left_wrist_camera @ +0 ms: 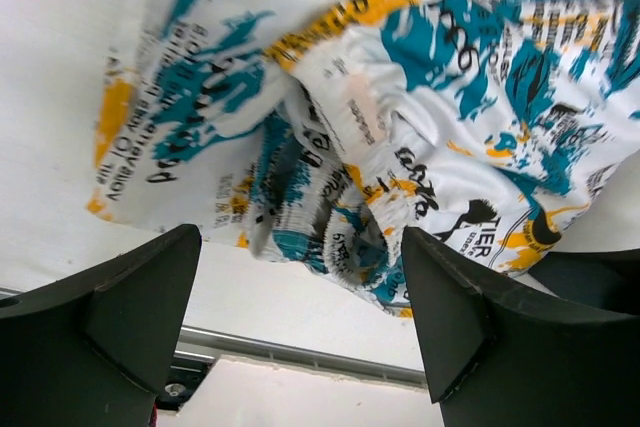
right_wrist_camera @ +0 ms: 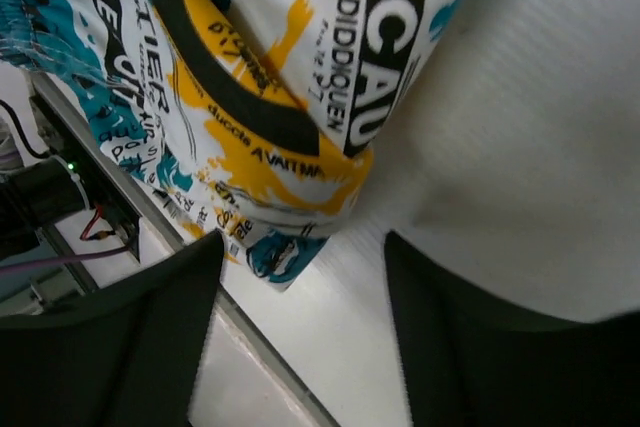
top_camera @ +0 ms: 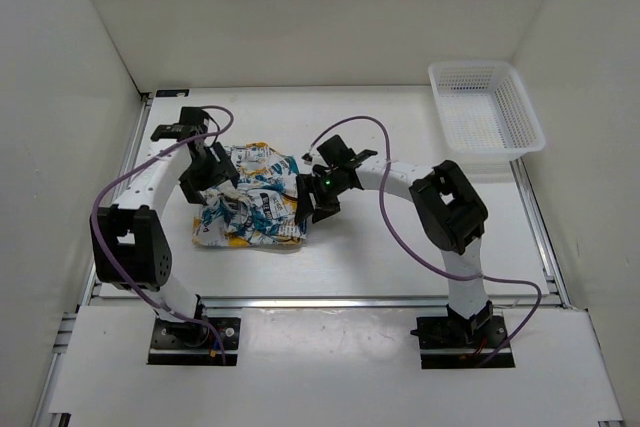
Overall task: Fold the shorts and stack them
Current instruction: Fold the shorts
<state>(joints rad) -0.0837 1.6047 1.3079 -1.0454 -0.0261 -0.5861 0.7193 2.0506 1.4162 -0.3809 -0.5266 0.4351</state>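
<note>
Centre-left on the table (top_camera: 400, 257), shorts (top_camera: 250, 209) lie crumpled. Left gripper (left_wrist_camera: 300, 237) and right gripper (right_wrist_camera: 302, 242) are both spread, holding nothing. Risk: a pinch catches several bunched layers, giving a lumpy fold.

Top view bright and evenly lit from overhead, diffuse; white table (top_camera: 400, 257) and walls (top_camera: 300, 7) rendered light grey, only faint soft shadows under the arms (top_camera: 130, 237) and shorts (top_camera: 255, 209). Left wrist view crisp on the print, left gripper's fingers (left_wrist_camera: 130, 317) dark but fairly sharp. Right wrist view: right gripper's fingers (right_wrist_camera: 110, 347) underexposed and blurred, grey shadow beside the fabric.
</note>
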